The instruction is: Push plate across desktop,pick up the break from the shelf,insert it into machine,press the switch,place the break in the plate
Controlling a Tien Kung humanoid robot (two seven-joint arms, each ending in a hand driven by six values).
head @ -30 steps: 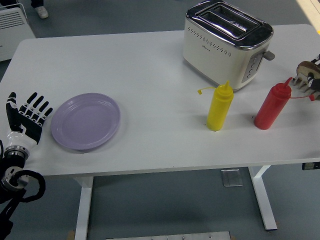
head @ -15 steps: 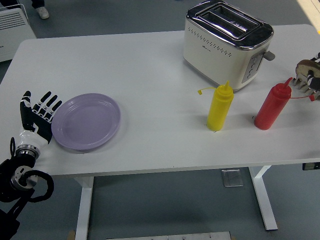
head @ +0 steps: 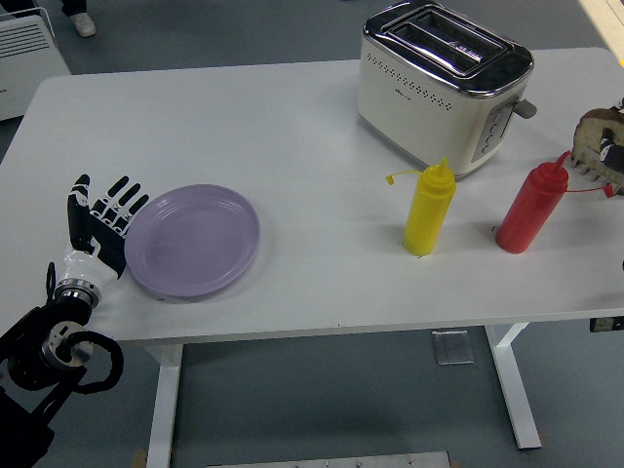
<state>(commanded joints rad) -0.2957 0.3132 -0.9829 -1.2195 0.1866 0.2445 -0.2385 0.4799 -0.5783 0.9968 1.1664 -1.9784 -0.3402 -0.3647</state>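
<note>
Round lilac plate [head: 193,240] lying flat near the white table's front-left edge, empty, cream and chrome two-slot toaster [head: 444,86] upright at the far right, slots empty, side lever up, brown bread slice in the right hand [head: 597,143] partly visible at the right edge

Right table corner [head: 612,68] cut by frame edge. Brown bread slice in right hand at right edge only partly in frame. Left arm [head: 44,375] ran out past lower-left corner. White appliance [head: 27,44] top left cropped. Shoe [head: 82,23] at top — wearer out of frame. Toaster [head: 444,83] slots too dark to see inside.
</note>
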